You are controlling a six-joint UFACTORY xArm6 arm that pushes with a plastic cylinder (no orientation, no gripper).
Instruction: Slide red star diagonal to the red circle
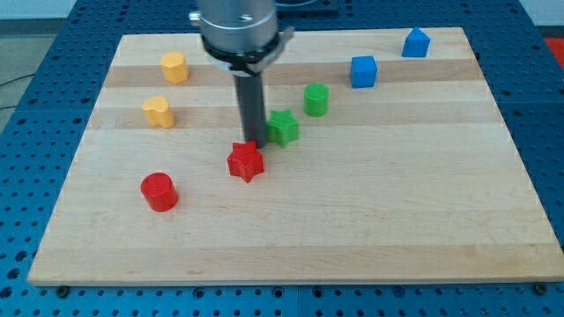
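Camera view: wooden board (370, 238) on a blue perforated bench, and we start at the near edge, which carries no blocks.
Red circle (159, 191): nearest block, down at the view's left, sitting alone.
Red star (246, 162): next one back, at about 2 o'clock of the red circle, near it but clearly apart.
My tip (256, 143): planted right at the star's far edge, about 1 o'clock of it, seemingly touching; it is a bare rod, so no jaws and nothing held.
Green star (283, 128): just beside the rod at 3 o'clock.
Step in hand: by my read, the push is under way.
Next move: a short, gentle shove toward 7 o'clock, keeping a diagonal offset.
Far blocks: green cylinder (316, 99), two yellow blocks (159, 112) (174, 67), two blue blocks (363, 71) (416, 42).
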